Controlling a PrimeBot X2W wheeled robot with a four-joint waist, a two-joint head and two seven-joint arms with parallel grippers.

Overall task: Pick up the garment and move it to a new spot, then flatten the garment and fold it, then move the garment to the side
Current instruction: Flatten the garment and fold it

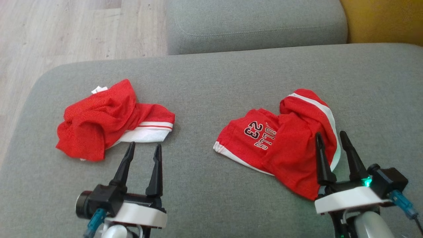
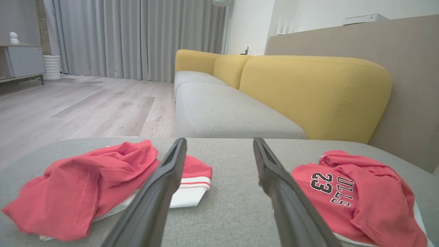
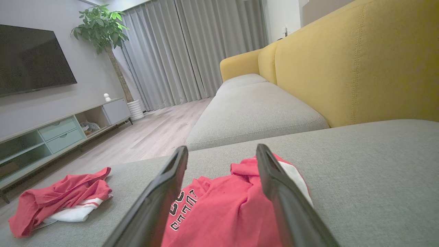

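Both jaws wide, empty: right gripper (image 1: 330, 134) over numbered jersey (image 1: 281, 145) toward right edge of cushion (image 1: 205, 82); left gripper (image 1: 145, 145) just short of second red garment (image 1: 105, 122) near left edge. Risk: bunched layers (folds stacked), pinch may snag one layer, garment unfurls lopsided.

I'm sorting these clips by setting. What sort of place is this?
Probably a home living room: a grey and yellow sofa, a television on the wall above a low cabinet, and a potted plant beside long curtains.
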